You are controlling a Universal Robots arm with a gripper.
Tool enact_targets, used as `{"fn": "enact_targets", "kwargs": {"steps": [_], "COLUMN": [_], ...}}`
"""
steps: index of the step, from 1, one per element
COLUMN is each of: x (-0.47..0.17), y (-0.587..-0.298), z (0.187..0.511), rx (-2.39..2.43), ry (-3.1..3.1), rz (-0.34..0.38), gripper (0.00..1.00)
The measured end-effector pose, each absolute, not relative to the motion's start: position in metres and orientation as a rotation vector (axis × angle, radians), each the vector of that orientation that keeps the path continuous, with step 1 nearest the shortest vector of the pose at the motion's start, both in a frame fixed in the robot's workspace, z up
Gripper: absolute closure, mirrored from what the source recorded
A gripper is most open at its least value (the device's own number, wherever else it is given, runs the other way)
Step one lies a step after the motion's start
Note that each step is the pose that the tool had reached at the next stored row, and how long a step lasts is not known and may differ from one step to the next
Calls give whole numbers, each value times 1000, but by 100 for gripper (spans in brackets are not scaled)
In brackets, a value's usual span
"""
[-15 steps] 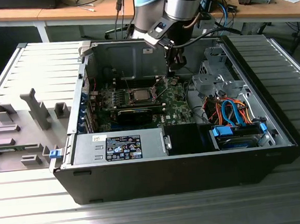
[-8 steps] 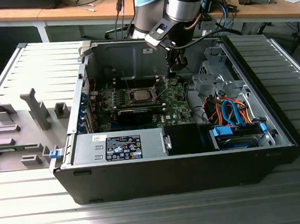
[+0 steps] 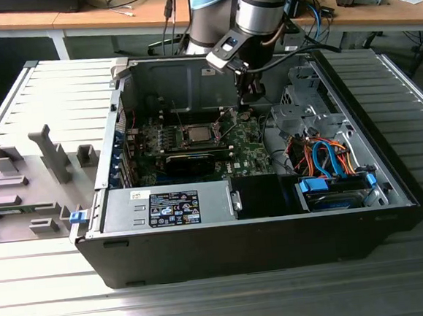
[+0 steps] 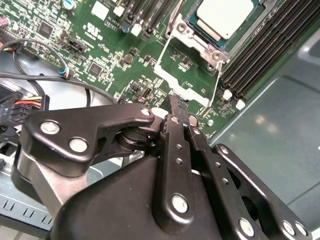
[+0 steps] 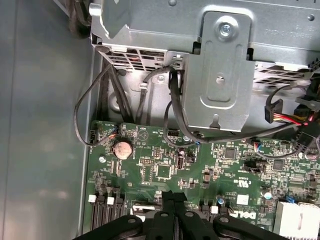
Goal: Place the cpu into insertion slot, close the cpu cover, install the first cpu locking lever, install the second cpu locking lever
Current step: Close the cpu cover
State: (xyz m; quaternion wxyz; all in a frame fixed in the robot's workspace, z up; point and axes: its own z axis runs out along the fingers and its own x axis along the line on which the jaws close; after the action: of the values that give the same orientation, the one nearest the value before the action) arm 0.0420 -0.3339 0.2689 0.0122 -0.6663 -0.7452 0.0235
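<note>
A slatted metal surface carries an open desktop computer case lying on its side. At the exterior view's left, a grey plastic panel with upright fixtures lies flat beside the case. Inside the case, against the near wall, sits a silver-grey power supply box with a black label, and behind it the green motherboard. The cpu, a small silver-grey square, rests in the insertion slot near the middle of the board; in the second wrist view it lies flat within the slot's silver rim. The cpu cover, a thin silver frame with a large window, is swung open away from the slot, toward the gripper, with green board visible through its window. Just to the exterior view's right of the cpu, the robot arm reaches down into the case, its gripper close over the board. In both wrist views the black fingers are pressed together with nothing seen between them, their tips at or just beside the open cover's free edge; whether they touch it cannot be told. Farther to the exterior view's right stand a metal drive cage and orange and blue cables
</note>
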Motion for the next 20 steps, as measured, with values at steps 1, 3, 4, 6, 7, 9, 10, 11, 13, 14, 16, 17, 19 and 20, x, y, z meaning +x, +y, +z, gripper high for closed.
{"fn": "enact_targets", "kwargs": {"steps": [1,3,4,6,7,9,10,11,13,14,16,17,19,20], "x": [43,44,44,45,45,45,45,45,45,45,44,42,38,36], "y": [-332,-331,-330,-329,-329,-329,-329,-329,-329,-329,-329,-329,-329,-329], "z": [267,265,264,261,259,255,254,252,249,249,249,249,250,250], "rx": [-2077,-2075,-2073,-2071,-2071,-2070,-2069,-2069,-2069,-2069,-2069,-2069,-2071,-2072], "ry": [-2323,-2321,-2319,-2316,-2316,-2316,-2316,-2317,-2317,-2317,-2317,-2317,-2319,-2320], "rz": [73,69,63,58,57,56,56,56,56,56,56,55,52,50], "gripper": [89,89,89,89,89,89,89,89,89,89,89,89,89,89]}}
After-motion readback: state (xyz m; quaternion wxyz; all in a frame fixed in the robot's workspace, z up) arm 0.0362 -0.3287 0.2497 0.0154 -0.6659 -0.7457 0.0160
